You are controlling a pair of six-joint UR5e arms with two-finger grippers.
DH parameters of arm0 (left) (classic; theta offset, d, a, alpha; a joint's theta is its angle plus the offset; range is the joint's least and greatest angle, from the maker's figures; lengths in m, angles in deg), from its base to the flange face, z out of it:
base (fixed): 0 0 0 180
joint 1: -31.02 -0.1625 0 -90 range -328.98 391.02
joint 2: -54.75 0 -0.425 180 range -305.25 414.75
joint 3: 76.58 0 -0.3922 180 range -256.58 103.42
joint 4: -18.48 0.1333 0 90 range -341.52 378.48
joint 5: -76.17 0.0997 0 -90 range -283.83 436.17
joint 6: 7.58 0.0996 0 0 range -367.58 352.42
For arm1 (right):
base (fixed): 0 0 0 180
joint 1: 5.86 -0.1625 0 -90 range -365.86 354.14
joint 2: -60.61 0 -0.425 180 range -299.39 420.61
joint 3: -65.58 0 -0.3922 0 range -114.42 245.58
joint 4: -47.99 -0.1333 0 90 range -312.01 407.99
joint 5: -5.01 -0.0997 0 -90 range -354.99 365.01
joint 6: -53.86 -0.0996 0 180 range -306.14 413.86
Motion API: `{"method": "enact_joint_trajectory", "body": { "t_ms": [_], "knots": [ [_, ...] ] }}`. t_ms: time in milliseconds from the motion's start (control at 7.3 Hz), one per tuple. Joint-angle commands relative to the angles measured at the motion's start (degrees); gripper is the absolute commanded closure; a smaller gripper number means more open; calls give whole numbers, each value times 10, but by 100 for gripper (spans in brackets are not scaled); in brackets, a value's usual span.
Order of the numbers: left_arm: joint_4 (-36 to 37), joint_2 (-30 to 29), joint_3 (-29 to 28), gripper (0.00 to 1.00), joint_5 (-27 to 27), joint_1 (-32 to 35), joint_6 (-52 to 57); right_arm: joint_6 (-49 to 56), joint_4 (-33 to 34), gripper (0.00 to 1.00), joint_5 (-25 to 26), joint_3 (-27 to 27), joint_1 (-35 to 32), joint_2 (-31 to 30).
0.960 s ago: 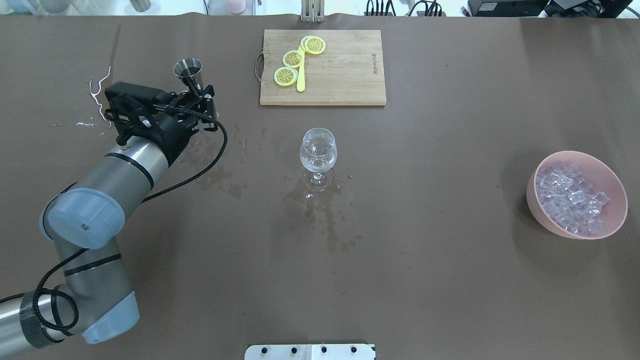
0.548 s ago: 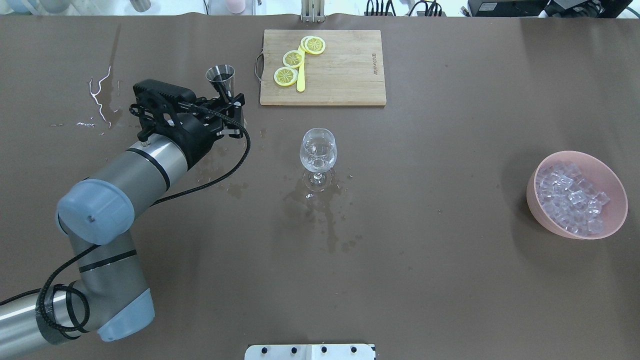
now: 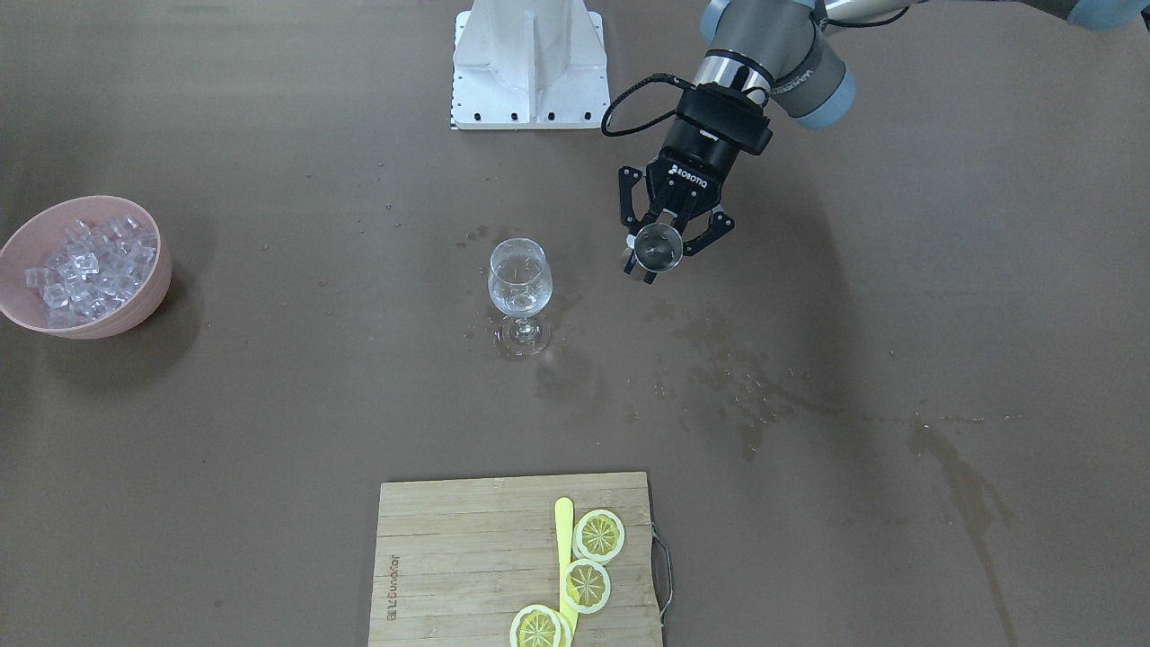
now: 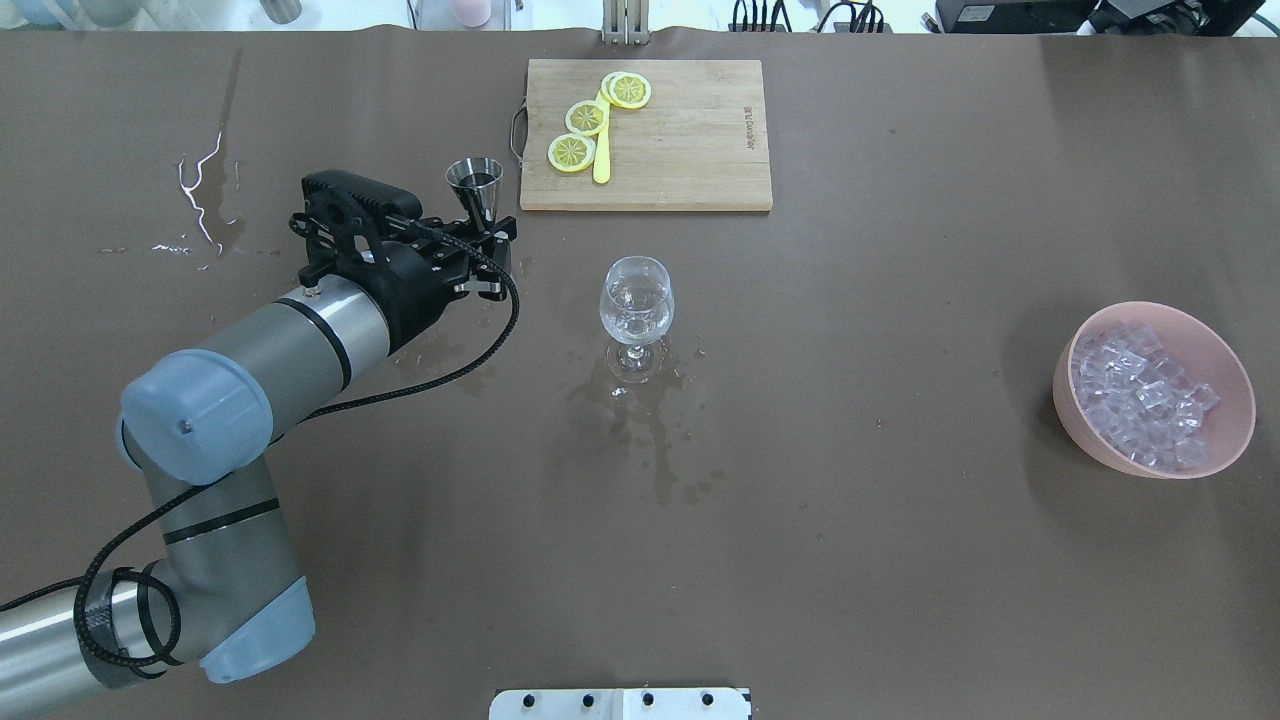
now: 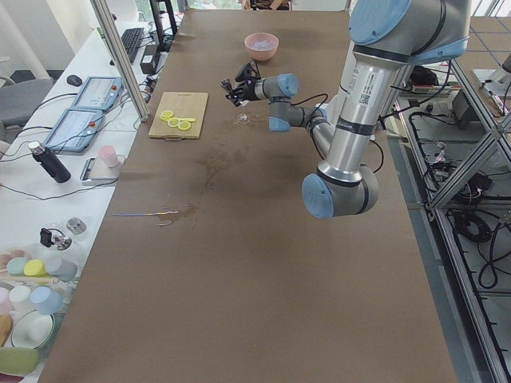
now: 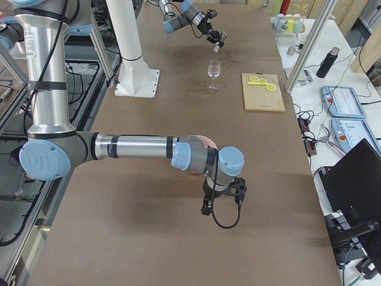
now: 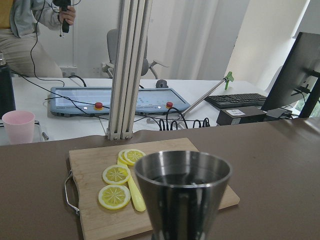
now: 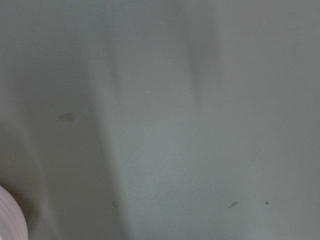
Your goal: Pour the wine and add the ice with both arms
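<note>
In the front-facing view the left hand (image 3: 667, 247) is closed on a conical steel jigger (image 3: 656, 238), held in the air at about 2 o'clock from the clear, stemmed wine glass (image 3: 519, 280). The ice (image 3: 85, 265), glassy cubes, fills a smooth pink bowl (image 3: 154, 286) at 9 o'clock. The matte brown tabletop (image 3: 898, 225) carries wet stains. From overhead, a bamboo board (image 4: 690, 150) with lemon slices (image 4: 572, 152) lies at 12 o'clock of the glass. In the exterior right view the right hand (image 6: 222, 202) hangs beside the bowl; I cannot tell how wide it is. The left wrist view shows a dark liquid surface, probably the wine (image 7: 182, 180), inside the jigger, and office desks behind.
</note>
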Motion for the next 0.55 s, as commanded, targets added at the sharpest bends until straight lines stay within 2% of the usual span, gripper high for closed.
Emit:
{"method": "enact_joint_trajectory", "body": {
  "t_ms": [0, 411],
  "knots": [
    [2, 0, 4, 100, -9, -1, 11, 0, -1, 0, -6, 9, 0, 0],
    [4, -4, 24, 100, -91, -1, 15, 0, -1, 0, -15, 17, 0, 1]
  ]
}}
